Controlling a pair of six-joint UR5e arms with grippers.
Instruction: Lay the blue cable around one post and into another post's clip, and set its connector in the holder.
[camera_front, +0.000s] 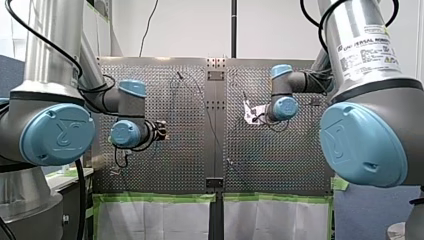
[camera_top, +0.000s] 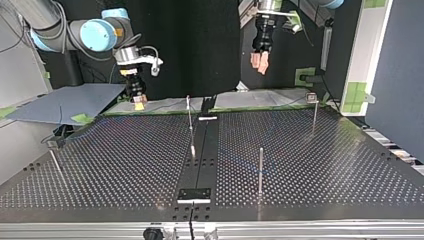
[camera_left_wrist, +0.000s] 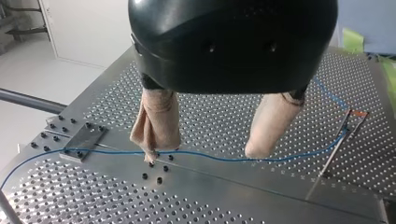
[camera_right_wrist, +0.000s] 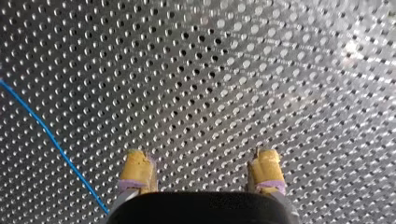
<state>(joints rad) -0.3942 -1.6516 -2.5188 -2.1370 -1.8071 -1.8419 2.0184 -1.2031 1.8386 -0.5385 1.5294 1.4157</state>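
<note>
Front view: my left gripper (camera_front: 161, 131) and my right gripper (camera_front: 251, 113) are poised over the table (camera_front: 280, 165). Left wrist view: beige fingers (camera_left_wrist: 156, 122) apart, and the blue cable (camera_left_wrist: 210, 157) lies loose under them, with a post (camera_left_wrist: 335, 148) off beyond one finger. Right wrist view: yellow pads (camera_right_wrist: 137, 169) spread, cable just outside one. This looks like the pick-up step; next, descend and pinch the cable.

Thin upright posts (camera_top: 260, 170) stand well apart on the perforated table (camera_top: 325, 165) — broad bare lanes run between them. The blue cable (camera_left_wrist: 210, 157) lies flat on the surface — low, no barrier.
</note>
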